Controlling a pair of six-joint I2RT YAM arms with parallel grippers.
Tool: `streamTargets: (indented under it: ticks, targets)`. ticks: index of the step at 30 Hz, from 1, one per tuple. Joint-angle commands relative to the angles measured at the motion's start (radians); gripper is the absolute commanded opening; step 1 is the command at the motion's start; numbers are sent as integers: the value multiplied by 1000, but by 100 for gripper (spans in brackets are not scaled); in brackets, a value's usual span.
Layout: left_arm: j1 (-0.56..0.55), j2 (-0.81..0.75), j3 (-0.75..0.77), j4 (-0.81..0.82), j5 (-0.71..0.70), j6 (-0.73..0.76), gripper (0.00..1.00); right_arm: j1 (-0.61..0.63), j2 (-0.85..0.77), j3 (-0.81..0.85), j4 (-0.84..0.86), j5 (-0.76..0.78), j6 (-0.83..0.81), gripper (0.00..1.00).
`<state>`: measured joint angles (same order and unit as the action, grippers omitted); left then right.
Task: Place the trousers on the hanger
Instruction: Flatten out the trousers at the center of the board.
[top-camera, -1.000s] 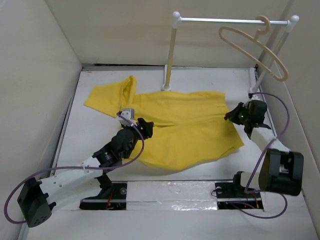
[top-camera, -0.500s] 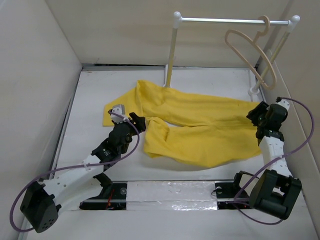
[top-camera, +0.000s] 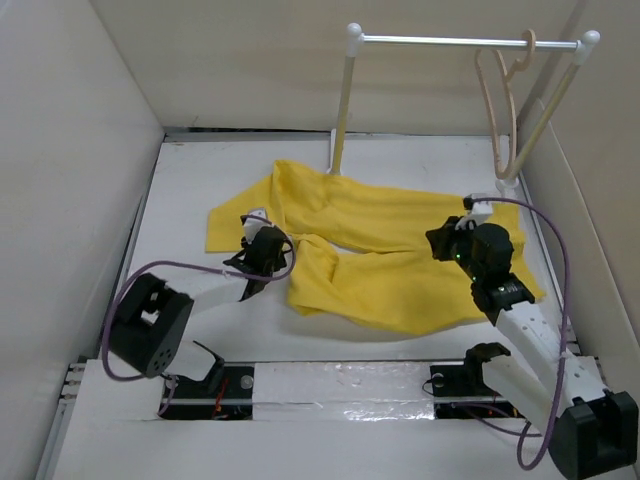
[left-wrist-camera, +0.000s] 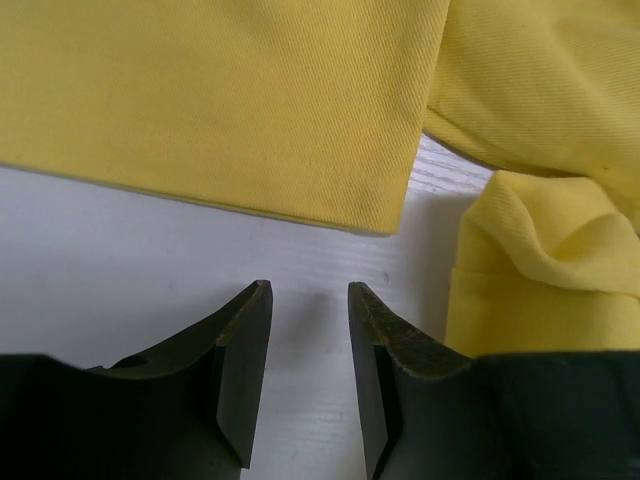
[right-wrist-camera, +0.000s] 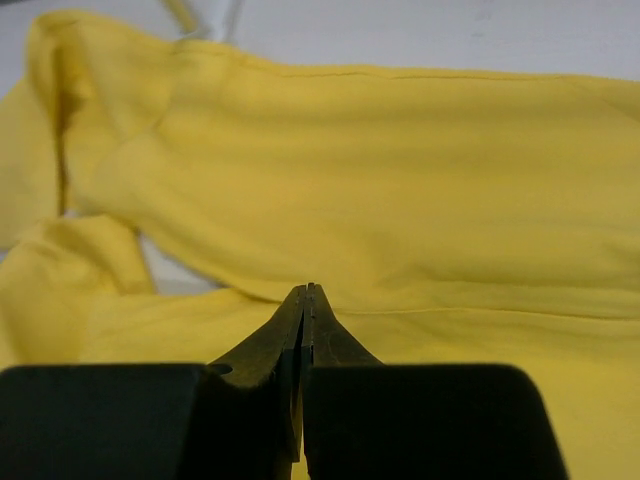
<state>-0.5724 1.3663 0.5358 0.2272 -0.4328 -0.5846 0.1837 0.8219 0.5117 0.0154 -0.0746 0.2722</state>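
Left gripper (left-wrist-camera: 308, 290): held parted, empty, just beside the trousers (left-wrist-camera: 230, 100).
Right gripper (right-wrist-camera: 305, 290): pressed closed above the trousers.
Trousers: laid crumpled on the counter (top-camera: 180, 200).
Hanger (top-camera: 495, 110): hung on the rack (top-camera: 450, 42) beyond the trousers.

left hand (left-wrist-camera: 308, 292) parted, right hand (right-wrist-camera: 305, 292) closed

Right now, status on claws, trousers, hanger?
Left claw open, empty, beside the trousers. Right claw shut over them. Trousers rumpled on the table; hanger bare on the rack bar. No obstruction seen.
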Motion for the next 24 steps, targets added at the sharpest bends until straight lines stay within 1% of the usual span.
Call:
streamTargets:
  ticks: [1,2,4,5,6,7,9,11,13,19,21,22,23,24]
  targets:
    - [13,76,98,-5,40,31,34,124,-17,-4,81,38,-53,3]
    - [13,82,101,9,55,35,38,195,-12,-6,87,47,-56,4]
    - [13,76,105,17,60,42,40,264,8,-6,98,70,-77,7]
    - [13,68,107,26,65,48,43,296,16,-4,98,105,-79,8]
    - [13,60,108,27,69,52,45,353,25,-2,101,123,-82,9]
    - [13,62,124,14,65,61,47,376,43,-7,116,156,-87,11]
    - [13,97,156,-17,45,68,47,423,62,-9,133,170,-85,12]
    - [13,138,220,-75,13,72,46,442,86,-6,146,179,-84,15]
    - [13,200,269,-101,11,80,46,458,92,4,149,185,-87,19]
    - [3,300,320,-138,-17,81,43,493,76,33,156,182,-102,23]
    - [3,336,337,-169,-47,78,39,504,66,39,153,180,-103,24]
    - [3,343,346,-180,-63,63,35,504,53,39,150,180,-105,24]
    - [3,344,343,-189,-90,57,20,504,45,39,144,183,-105,24]
    - [3,330,342,-195,-109,49,10,504,36,39,141,188,-105,24]
